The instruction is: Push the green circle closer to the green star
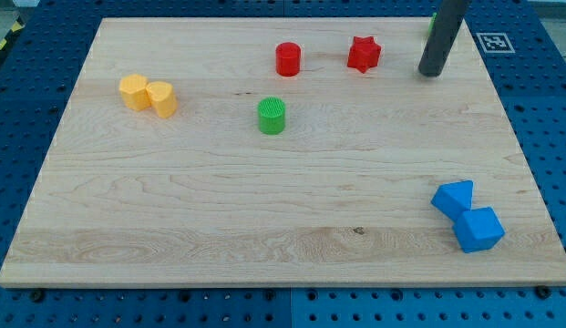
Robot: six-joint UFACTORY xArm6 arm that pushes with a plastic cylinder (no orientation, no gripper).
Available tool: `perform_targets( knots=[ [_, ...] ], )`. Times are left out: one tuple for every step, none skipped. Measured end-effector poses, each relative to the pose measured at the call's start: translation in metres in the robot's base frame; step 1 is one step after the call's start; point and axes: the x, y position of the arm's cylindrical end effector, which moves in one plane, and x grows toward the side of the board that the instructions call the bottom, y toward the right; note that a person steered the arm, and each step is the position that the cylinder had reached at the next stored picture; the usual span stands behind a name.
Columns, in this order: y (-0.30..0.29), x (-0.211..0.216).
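Observation:
The green circle [272, 116] stands on the wooden board [264, 210], a little left of centre in the upper half. My tip [431, 73] rests on the board near the view's top right, far to the right of the green circle and above it. A sliver of green [433, 22] shows at the rod's left edge near the board's top edge; the rod hides most of it, so I cannot make out its shape. The tip touches no block.
A red circle [288, 58] and a red star [363, 54] stand between the green circle and my tip, near the top. Two yellow blocks [148, 95] touch at the left. Two blue blocks [468, 215] sit at the bottom right.

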Motion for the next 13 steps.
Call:
perform_targets(
  knots=[
    [-0.044, 0.047],
    [-0.104, 0.091],
    [-0.168, 0.136],
    [-0.240, 0.155],
    [-0.306, 0.151],
    [-0.318, 0.124],
    [-0.308, 0.109],
    [-0.308, 0.107],
    [-0.302, 0.098],
    [-0.284, 0.097],
    [-0.244, 0.091],
    [-0.199, 0.083],
    [-0.175, 0.078]
  ],
)
